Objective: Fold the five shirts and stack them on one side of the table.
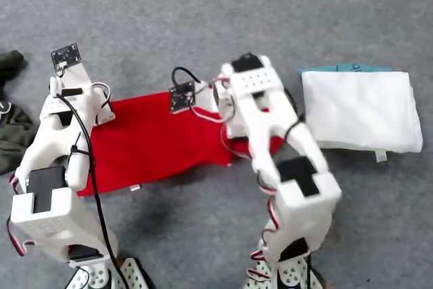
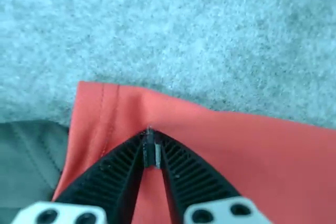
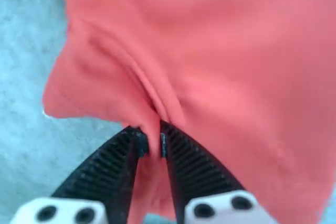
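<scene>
A red shirt (image 1: 159,143) lies spread on the grey felt table between the two arms. My left gripper (image 2: 151,150) is shut on the red shirt (image 2: 231,145) close to a hemmed corner, at the cloth's left end in the high view (image 1: 101,109). My right gripper (image 3: 152,142) is shut on a bunched fold of the red shirt (image 3: 210,66), at the cloth's right end under the arm in the high view (image 1: 233,123). A folded white shirt (image 1: 358,109) rests on a teal one (image 1: 348,68) at the right.
Dark green shirts (image 1: 12,126) lie heaped at the table's left edge, and green cloth (image 2: 26,156) shows beside the red corner. Grey table (image 1: 203,25) stretches open behind the arms. The table's far edge runs along the top of the high view.
</scene>
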